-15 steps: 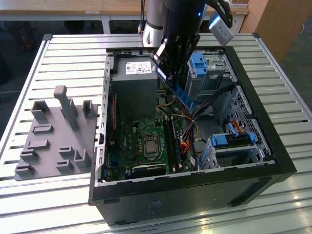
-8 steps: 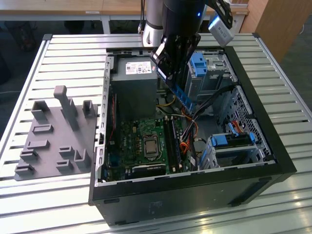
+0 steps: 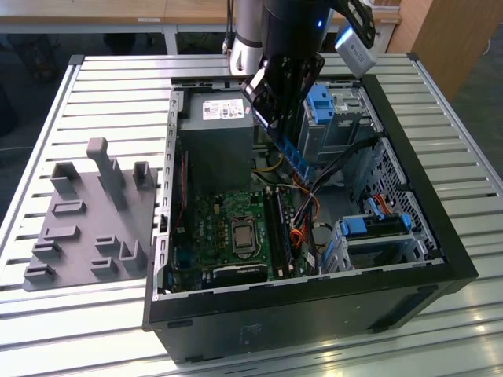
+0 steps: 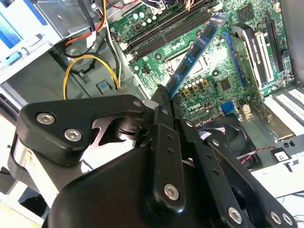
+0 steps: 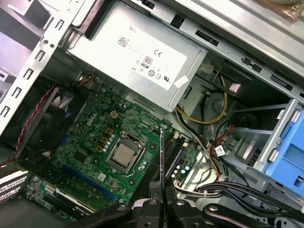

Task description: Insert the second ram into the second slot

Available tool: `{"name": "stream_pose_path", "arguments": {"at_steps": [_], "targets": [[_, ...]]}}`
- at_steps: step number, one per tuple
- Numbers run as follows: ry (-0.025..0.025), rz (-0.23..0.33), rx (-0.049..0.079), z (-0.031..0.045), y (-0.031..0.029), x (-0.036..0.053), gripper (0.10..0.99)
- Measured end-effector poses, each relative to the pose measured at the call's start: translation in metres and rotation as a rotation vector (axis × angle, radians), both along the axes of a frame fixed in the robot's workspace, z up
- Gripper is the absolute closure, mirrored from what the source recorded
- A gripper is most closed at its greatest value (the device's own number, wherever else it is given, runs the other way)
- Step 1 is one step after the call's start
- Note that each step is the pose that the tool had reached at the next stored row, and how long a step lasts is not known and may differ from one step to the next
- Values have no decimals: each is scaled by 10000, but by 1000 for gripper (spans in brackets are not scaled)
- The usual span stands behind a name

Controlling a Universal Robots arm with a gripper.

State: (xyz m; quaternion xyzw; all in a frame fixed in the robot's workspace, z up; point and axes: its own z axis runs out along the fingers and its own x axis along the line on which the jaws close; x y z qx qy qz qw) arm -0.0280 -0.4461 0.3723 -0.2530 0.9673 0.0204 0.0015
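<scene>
My gripper (image 3: 277, 118) hangs over the open computer case (image 3: 314, 306), shut on the second ram (image 3: 292, 155), a thin blue circuit-board stick. The stick slants down from the fingers toward the motherboard (image 3: 212, 228) and hangs in the air above it. In the second wrist view the second ram (image 4: 192, 52) reaches from the gripper (image 4: 161, 97) out over the board, beside the long dark memory slots (image 4: 164, 31). The first wrist view shows the second ram (image 5: 162, 156) edge-on, rising from the gripper (image 5: 162, 202) next to the memory slots (image 5: 175, 159). I cannot tell whether any slot is filled.
A grey power supply (image 3: 216, 129) fills the case's far corner. The processor socket (image 3: 242, 236) lies beside the slots. Blue drive-bay clips (image 3: 322, 102) and orange and yellow cables (image 3: 302, 224) crowd the exterior view's right. A grey holder with posts (image 3: 94, 212) lies on the slatted table.
</scene>
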Motion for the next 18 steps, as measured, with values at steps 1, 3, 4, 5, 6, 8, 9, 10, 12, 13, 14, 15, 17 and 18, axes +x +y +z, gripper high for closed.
{"name": "stream_pose_path", "arguments": {"at_steps": [1,3,4,5,6,8,9,10,12,13,14,15,17,18], "targets": [[0,-43,0,0,0,0,949],[0,-134,0,0,0,0,949],[0,-177,0,0,0,0,949],[0,-221,0,0,0,0,949],[0,-264,1,0,0,0,949],[0,-352,0,0,0,0,949],[0,-398,0,0,0,0,949],[0,-438,0,0,0,0,949],[0,-517,0,0,0,0,949],[0,-556,0,0,0,0,949],[0,-722,0,0,0,0,949],[0,-758,0,0,0,0,949],[0,-831,0,0,0,0,949],[0,-869,0,0,0,0,949]]}}
